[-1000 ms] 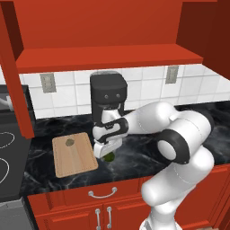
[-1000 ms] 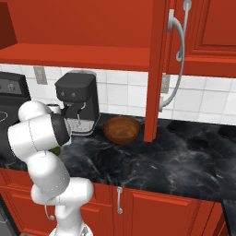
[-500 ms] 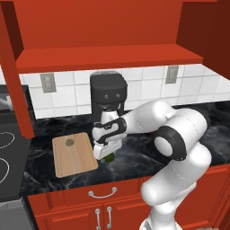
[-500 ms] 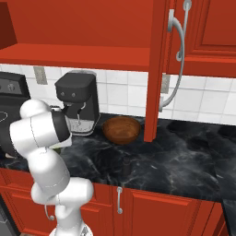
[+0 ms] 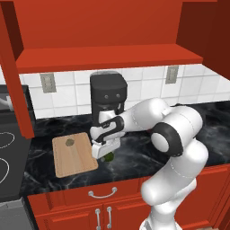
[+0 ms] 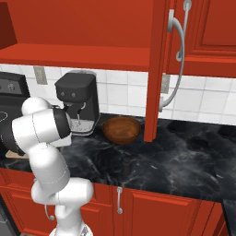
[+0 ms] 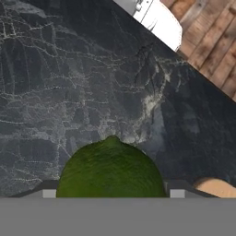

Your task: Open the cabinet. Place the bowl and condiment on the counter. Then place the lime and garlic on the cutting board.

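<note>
1. hovering low over the counter, the gripper sits just right of the cutting board.
2. the lime lies between its jaws; whether they grip it cannot be told.
3. the garlic rests on the board's far part.
4. the bowl stands on the counter beside the coffee machine.
5. the condiment stands near the counter's front edge.

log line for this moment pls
gripper: down over lime on counter | cutting board: garlic on it
</note>
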Robot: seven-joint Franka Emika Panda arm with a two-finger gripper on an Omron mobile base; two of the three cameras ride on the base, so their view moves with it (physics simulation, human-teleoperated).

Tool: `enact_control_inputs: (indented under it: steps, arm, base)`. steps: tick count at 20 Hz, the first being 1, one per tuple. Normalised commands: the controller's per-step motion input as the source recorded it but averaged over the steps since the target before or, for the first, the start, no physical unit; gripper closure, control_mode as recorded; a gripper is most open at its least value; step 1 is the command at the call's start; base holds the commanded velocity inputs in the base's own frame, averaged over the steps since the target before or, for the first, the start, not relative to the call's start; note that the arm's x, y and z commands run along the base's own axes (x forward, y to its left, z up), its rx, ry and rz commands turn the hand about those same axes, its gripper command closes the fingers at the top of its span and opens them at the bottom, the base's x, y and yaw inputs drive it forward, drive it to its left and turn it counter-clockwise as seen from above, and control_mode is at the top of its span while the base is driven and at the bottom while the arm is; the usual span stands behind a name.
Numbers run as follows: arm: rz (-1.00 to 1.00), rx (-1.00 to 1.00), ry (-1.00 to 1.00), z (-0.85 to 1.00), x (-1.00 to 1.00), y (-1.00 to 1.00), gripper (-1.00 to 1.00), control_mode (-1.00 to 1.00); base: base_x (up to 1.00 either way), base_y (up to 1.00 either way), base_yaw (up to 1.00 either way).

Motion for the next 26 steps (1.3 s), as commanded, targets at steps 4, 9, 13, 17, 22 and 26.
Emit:
enact_control_inputs:
  steps: [4, 9, 13, 17, 22, 26]
  arm:
    - [0.00, -0.01, 0.02, -0.12, 0.00, 0.00, 1.00, -1.00]
    - [0.00, 0.00, 0.00, 0.00, -0.04, 0.00, 1.00, -1.00]
    - [0.00, 0.00, 0.00, 0.14, -0.19, -0.08, 1.00, -1.00]
    - [0.00, 0.00, 0.00, 0.28, -0.30, -0.09, 1.00, -1.00]
    - [0.00, 0.00, -0.02, 0.31, -0.28, -0.07, 1.00, -1.00]
    - [0.00, 0.00, 0.00, 0.46, -0.22, 0.00, 1.00, -1.00]
  base:
    - [0.00, 0.00, 0.00]
    - [0.00, 0.00, 0.00]
    - [0.00, 0.00, 0.00]
    - [0.00, 0.00, 0.00]
    - [0.00, 0.00, 0.00]
    - [0.00, 0.00, 0.00]
